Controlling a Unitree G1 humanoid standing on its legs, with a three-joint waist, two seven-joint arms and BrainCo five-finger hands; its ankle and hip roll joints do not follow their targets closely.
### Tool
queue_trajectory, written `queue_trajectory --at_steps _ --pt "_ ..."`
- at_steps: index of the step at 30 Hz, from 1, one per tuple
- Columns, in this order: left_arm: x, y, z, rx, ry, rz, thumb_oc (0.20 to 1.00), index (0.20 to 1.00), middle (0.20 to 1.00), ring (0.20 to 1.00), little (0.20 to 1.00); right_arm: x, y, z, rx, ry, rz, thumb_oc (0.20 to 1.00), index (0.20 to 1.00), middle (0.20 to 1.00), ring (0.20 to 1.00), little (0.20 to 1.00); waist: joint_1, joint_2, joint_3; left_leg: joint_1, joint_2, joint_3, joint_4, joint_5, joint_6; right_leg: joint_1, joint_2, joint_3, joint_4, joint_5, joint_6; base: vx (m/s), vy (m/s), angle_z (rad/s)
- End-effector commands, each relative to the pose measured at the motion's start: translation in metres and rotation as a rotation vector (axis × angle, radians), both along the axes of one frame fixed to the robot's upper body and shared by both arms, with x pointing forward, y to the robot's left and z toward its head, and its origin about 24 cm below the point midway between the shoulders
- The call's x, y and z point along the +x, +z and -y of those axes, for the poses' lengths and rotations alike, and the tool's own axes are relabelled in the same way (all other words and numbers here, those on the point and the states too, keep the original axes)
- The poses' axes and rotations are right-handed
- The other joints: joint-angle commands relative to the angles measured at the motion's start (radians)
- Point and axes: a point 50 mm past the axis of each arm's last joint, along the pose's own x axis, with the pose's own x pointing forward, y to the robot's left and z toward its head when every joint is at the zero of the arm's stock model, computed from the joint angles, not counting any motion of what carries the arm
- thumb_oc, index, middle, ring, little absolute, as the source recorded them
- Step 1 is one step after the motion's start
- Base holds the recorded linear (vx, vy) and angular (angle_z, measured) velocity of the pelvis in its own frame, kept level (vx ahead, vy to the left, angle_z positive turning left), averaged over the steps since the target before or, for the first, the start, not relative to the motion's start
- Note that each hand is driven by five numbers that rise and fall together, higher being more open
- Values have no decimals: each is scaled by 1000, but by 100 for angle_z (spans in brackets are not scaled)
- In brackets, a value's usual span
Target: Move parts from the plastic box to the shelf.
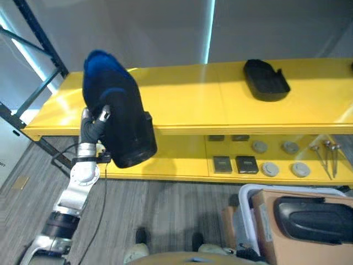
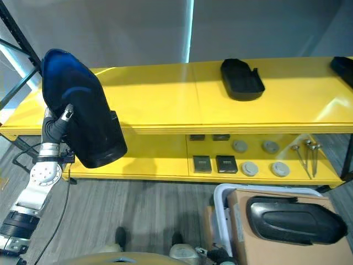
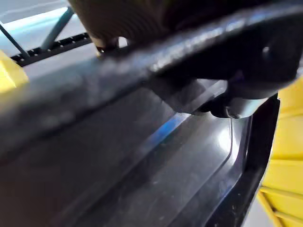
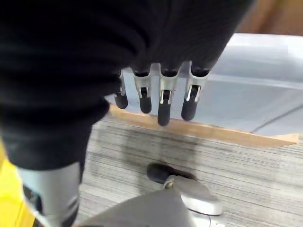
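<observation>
1. the left hand (image 1: 102, 117) was raised in front of the yellow shelf (image 1: 182, 99), clamped on the rim of a large black part (image 1: 118, 118); in its wrist view a finger (image 3: 236, 101) was curled over the part's edge.
2. the part hung from that hand over the shelf's left end, its long body tipped down and not resting on the top board. i judged this grip on the rim was meant to leave the underside free for setting down.
3. far to the hand's right, another black part (image 1: 266, 80) already lay flat on the top board, so i judged the open board beside the hand was the likely spot.
4. well to the right and below, a further black part (image 1: 313, 221) waited in the box (image 1: 248, 212).
5. the right hand (image 4: 161, 94) hung low near the box with its fingers straight and apart, holding nothing.
6. small discs and dark blocks (image 1: 246, 164) sat on the lower board.
7. no writing or label could be read anywhere.
</observation>
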Motion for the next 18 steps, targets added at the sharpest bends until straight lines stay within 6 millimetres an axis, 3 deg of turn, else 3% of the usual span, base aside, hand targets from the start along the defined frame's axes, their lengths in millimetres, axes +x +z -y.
queue_trajectory --at_steps 1,3,5,11,12,15,16,18 --pt "4 43 -25 50 122 183 200 200 200 200 200 -20 4 22 -105 -93 -54 1000 1000 1000 1000 1000 -24 -11 -32 -5 -43 40 5 21 28 31 -77 42 111 -123 91 248 238 -39" --pt "9 40 -37 12 179 156 200 200 200 200 200 -7 3 12 -87 -109 8 1000 1000 1000 1000 1000 -53 -13 -42 36 -60 112 -30 3 43 21 -107 83 100 -110 114 208 227 -56" --pt "14 41 -39 -11 184 155 200 200 200 200 200 -3 3 8 -88 -72 7 1000 1000 1000 1000 1000 -57 -16 -41 36 -61 132 -33 2 46 9 -110 101 100 -104 119 85 104 -65" --pt "48 43 -34 -362 63 110 200 200 200 200 200 10 1 -8 -63 67 20 1000 1000 1000 1000 1000 -134 -18 -13 7 -46 210 -42 9 40 -69 -107 161 47 -56 125 -3 41 -50" --pt "62 59 -30 -449 -10 130 200 200 200 200 200 16 3 -6 -61 89 26 1000 1000 1000 1000 1000 -160 -13 10 -16 -40 219 -42 17 35 -107 -98 175 42 -44 127 -127 -17 -29" --pt "78 75 -31 -495 -16 136 200 200 200 200 200 23 5 -6 -65 128 38 1000 1000 1000 1000 1000 -180 -10 26 -45 -32 228 -42 27 28 -143 -90 186 35 -30 126 -84 -32 -21" --pt "87 105 -42 -439 -16 170 200 200 200 200 200 32 7 -6 -70 175 59 1000 1000 1000 1000 1000 -200 -8 42 -69 -22 242 -42 35 21 -174 -81 197 24 -13 131 -79 -49 -22" --pt "94 115 -52 -439 4 143 200 200 200 200 200 33 8 -5 -69 173 61 1000 1000 1000 1000 1000 -205 -3 51 -83 -18 249 -42 42 17 -191 -74 205 19 -5 132 -26 -45 -25"
